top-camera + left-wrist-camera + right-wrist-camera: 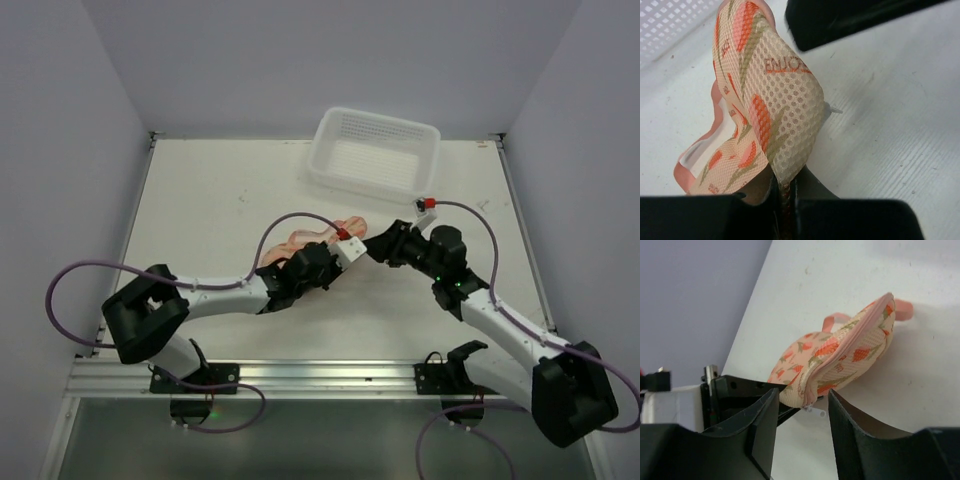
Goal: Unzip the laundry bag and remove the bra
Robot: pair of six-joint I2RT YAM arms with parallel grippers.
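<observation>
The laundry bag (pixel 318 232), peach with red-orange prints and pink zipper edging, is lifted off the white table (pixel 200 220) near its middle. My left gripper (pixel 345 252) is shut on a fold of the bag's mesh fabric (pixel 775 115), pinched between its jaws (pixel 785 192). My right gripper (pixel 375 248) stands open above and beside the bag. The white zipper pull (pixel 816 411) sticks out from the bag's side beyond the right fingers (pixel 762 415), touching neither. Pink bands (pixel 834 318) show behind the bag; the bra cannot be told apart.
A white lattice basket (pixel 375 150) stands at the back right of the table, close behind the bag (pixel 670 25). The left gripper's black body (pixel 740 390) lies just beside the right fingers. Grey walls enclose the table on three sides.
</observation>
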